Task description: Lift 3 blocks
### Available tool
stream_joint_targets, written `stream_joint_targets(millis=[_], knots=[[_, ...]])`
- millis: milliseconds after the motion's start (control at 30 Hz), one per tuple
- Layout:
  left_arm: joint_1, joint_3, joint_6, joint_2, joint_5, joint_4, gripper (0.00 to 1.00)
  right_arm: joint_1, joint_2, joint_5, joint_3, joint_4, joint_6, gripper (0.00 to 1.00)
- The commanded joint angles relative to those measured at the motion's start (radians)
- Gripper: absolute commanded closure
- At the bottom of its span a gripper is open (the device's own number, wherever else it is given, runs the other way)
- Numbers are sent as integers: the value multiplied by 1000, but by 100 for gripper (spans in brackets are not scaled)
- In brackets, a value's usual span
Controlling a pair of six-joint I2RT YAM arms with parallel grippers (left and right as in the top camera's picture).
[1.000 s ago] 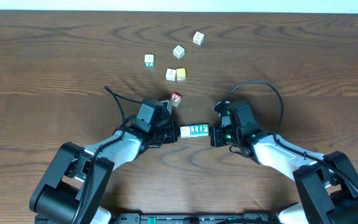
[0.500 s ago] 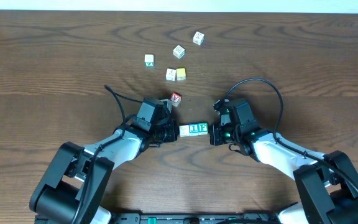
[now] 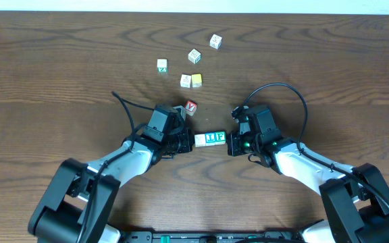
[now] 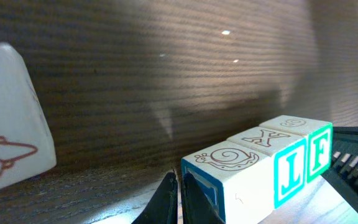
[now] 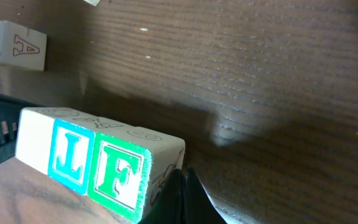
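The lift itself is in hand. Three alphabet blocks stand in a touching row (image 3: 210, 140) at about 6 o'clock of the table (image 3: 329, 74): cream-faced block (image 5: 35, 140), blue "J" block (image 5: 70, 155) and green "F" block (image 5: 120, 174). The left gripper (image 3: 189, 142) presses the 9 o'clock end and the right gripper (image 3: 229, 143) the 3 o'clock end. Both have their fingers fully closed on nothing, so the row is pinched between them.

Its shadow lies apart, so it is probably just off the wood. Next: both arms rise together with equal inward pressure, or the middle block drops. The red "Y" cube (image 3: 191, 106) sits near, at 11 o'clock.
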Motion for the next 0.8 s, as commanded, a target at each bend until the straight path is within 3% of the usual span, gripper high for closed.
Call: stream_joint_targets(millis=[0, 767], knots=[[-61, 72, -5, -53, 175, 33, 93, 74, 3, -278, 58, 22, -5, 99], [-61, 72, -6, -53, 175, 33, 93, 74, 3, -278, 64, 12, -5, 99]])
